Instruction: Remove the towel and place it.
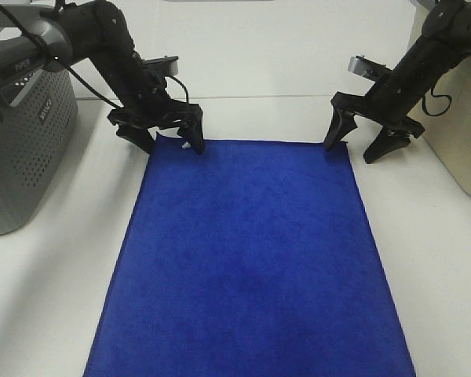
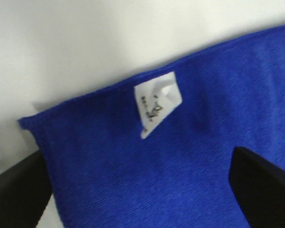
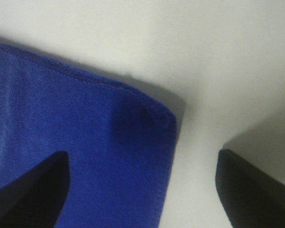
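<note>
Towel (image 1: 247, 259) lies spread flat on the white surface (image 1: 439, 259), a plain royal-blue rectangle with stitched edges. Its far edge runs between the two sets of fingers, and its near end passes out of the high view.

The left fingers (image 1: 195, 132) are spread wide and hold nothing. They straddle the towel's far left corner. In the left wrist view one finger (image 2: 263, 187) is over the blue cloth and the other (image 2: 16, 194) sits at the side edge, partly over bare surface. A small white tag (image 2: 156, 102) with dark print lies between these two fingers, just inside the far hem. It is folded at one tip.

The right fingers (image 1: 336, 129) are also spread wide and grip nothing. They straddle the far right corner. In the right wrist view one finger (image 3: 28, 194) is over the cloth and the other (image 3: 256, 190) is over bare surface, well clear of the hem. The corner between them is slightly rounded and casts a thin shadow.

Whether any fingertip touches the cloth or the surface cannot be told.

A grey perforated box (image 1: 23, 149) stands on the surface outside the left fingers, apart from the towel. A beige box (image 1: 455, 141) stands outside the right fingers.
</note>
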Robot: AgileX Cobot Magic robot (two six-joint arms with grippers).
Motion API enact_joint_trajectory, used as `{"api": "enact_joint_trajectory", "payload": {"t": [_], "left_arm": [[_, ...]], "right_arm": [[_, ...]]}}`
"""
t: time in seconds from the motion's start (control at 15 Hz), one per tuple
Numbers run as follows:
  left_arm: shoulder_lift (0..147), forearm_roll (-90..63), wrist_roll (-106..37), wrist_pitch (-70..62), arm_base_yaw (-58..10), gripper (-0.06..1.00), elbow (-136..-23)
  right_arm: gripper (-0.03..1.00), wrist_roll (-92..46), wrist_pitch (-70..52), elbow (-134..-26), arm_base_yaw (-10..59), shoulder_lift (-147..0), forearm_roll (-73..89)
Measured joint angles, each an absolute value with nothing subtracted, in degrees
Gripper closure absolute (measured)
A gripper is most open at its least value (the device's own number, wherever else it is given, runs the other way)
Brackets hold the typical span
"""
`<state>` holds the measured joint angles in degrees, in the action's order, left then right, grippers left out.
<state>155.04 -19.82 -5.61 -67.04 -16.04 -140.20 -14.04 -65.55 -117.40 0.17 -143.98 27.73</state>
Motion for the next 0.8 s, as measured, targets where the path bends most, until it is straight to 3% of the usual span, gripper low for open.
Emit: {"api": "enact_joint_trajectory", "payload": {"t": [0.33, 0.6, 0.8], "left_arm": [[155.33, -22.17, -5.96, -63.94, -19.31, 0.01, -140.2], [155.5, -23.55, -6.07, -63.77, -19.6, 0.01, -140.2], [155.5, -23.61, -6.25, -63.77, -19.6, 0.03, -140.2]], "right_arm": [[0.18, -14.67, -62.28, -117.91, 5.9, -144.79, 28.19], [0.29, -14.67, -61.48, -117.91, 6.47, -144.96, 27.73], [0.54, -14.67, -61.08, -117.91, 6.47, -145.3, 25.78]]}}
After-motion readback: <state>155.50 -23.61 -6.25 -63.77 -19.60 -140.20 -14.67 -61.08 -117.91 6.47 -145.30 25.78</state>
